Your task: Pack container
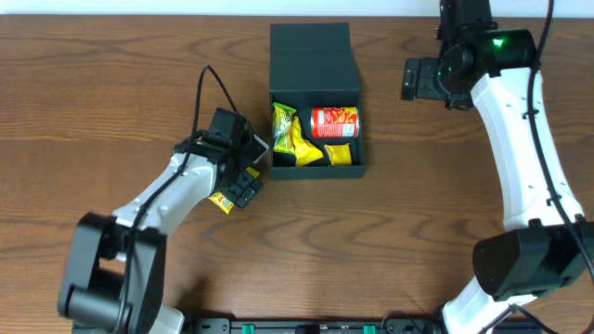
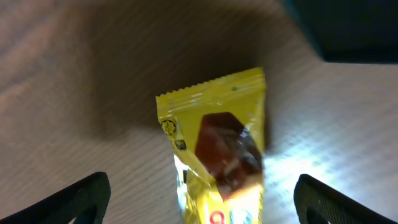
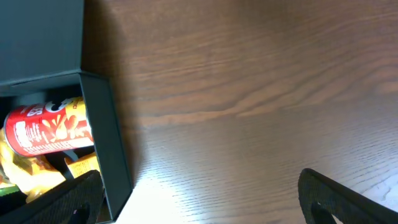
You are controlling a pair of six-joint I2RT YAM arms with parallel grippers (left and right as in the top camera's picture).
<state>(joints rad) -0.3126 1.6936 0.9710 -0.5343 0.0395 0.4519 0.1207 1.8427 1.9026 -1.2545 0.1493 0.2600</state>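
packet (image 2: pixel 214 155) lettering blurred, can (image 3: pixel 50 127) print unreadable

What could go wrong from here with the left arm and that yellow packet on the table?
1. The yellow packet lies flat between the open fingers of the left gripper; closing may catch only an edge and slip.
2. The container already holds a chip can and other packets, so this one may ride high and block the lid.
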